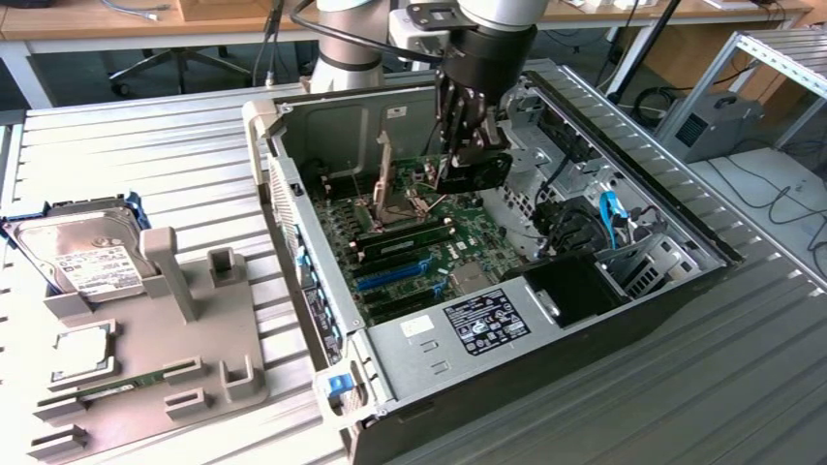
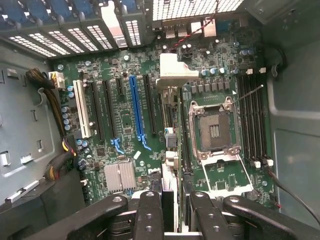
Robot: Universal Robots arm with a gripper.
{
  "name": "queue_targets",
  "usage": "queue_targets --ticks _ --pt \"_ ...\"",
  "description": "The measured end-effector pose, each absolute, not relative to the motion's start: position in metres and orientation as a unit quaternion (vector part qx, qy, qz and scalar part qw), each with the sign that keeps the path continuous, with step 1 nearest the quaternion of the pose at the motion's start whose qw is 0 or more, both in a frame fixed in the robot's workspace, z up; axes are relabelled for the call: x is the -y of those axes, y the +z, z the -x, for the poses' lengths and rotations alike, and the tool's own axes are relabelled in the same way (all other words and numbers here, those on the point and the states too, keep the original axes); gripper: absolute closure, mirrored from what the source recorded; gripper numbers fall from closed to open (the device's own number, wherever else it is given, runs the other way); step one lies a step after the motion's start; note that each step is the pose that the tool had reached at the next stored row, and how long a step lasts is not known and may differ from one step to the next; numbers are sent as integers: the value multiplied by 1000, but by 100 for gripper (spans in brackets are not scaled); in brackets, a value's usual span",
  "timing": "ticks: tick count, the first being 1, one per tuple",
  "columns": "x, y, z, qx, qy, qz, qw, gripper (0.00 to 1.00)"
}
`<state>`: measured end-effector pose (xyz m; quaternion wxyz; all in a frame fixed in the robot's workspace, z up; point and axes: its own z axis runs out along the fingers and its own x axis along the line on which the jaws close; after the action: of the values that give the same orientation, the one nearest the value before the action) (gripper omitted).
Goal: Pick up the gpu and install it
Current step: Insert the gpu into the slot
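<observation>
My gripper (image 1: 468, 160) is down inside the open computer case (image 1: 387, 349), shut on the gpu (image 1: 485, 172), a dark card hanging upright just above the green motherboard (image 1: 427, 242). In the wrist view the gpu (image 2: 170, 130) runs edge-on away from my gripper (image 2: 172, 212), between the two black fingers (image 2: 149, 215). Its pale metal bracket (image 2: 176, 75) points at the case's slotted rear wall. The card hangs over the board between the blue expansion slot (image 2: 135, 110) and the CPU socket (image 2: 214, 131). I cannot tell whether its edge touches a slot.
The CPU socket's frame stands open, with memory slots (image 2: 252, 115) beside it. Cable bundles (image 2: 55, 170) and drive bays line the case walls. On the exterior view's left, a grey holder tray (image 1: 194, 349) carries a silver hard drive (image 1: 84, 257), a processor (image 1: 80, 351) and a green memory stick (image 1: 123, 387).
</observation>
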<state>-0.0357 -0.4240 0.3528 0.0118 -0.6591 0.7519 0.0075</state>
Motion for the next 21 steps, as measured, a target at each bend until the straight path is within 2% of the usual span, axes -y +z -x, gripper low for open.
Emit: queue_targets --ticks 21 --pt "424 352 36 -713 8 701 11 74"
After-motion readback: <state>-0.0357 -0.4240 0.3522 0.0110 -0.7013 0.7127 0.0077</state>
